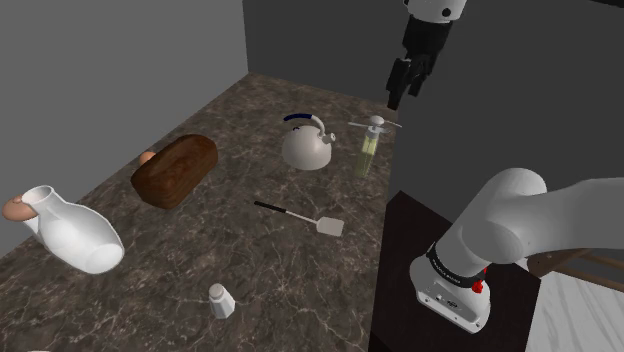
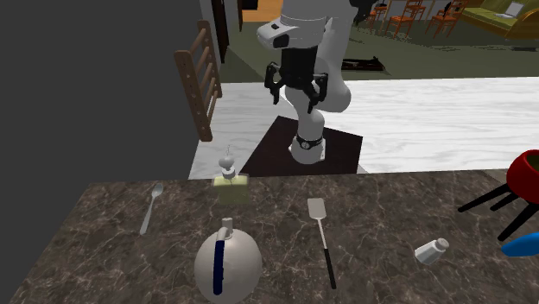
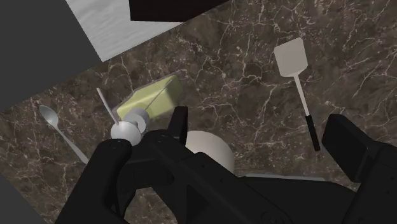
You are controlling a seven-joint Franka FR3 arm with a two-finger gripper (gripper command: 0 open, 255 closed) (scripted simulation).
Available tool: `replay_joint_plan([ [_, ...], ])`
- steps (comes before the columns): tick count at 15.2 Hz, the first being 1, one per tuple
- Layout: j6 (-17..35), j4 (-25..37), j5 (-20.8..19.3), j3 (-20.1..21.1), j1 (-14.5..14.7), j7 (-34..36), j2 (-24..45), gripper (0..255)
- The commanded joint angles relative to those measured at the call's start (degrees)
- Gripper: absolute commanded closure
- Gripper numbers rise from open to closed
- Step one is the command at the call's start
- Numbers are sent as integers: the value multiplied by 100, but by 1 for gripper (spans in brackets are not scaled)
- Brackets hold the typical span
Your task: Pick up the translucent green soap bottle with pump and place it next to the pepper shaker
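Observation:
The soap bottle (image 1: 367, 152) is a pale yellow-green, see-through block with a grey pump (image 1: 376, 123). It stands upright at the counter's edge nearest the stand, just right of the kettle in the shoulder view. My gripper (image 1: 402, 92) hangs open in the air above it and slightly to the right, holding nothing. In the second exterior view the gripper (image 2: 295, 99) is high over the floor behind the bottle (image 2: 230, 190). Through the wrist camera the bottle (image 3: 153, 97) lies beside one finger (image 3: 179, 123). The small white pepper shaker (image 1: 221, 300) stands upright near the front edge.
On the dark marble counter (image 1: 250, 250) sit a white kettle (image 1: 305, 146), a brown bread loaf (image 1: 175, 170), a spatula (image 1: 305, 217) and a white jug (image 1: 75, 232). A spoon (image 2: 151, 207) lies near the bottle. The dark stand (image 1: 420, 230) adjoins the counter.

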Motion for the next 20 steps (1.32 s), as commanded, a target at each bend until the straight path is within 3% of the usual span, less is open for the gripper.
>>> replay_joint_plan([
  [1, 0, 0, 0, 0, 0, 0, 0, 0],
  [11, 1954, -1022, -838, -921, -152, -1309, 500, 0],
  [20, 3808, -1161, -1299, -1792, -210, -2385, 1766, 0],
])
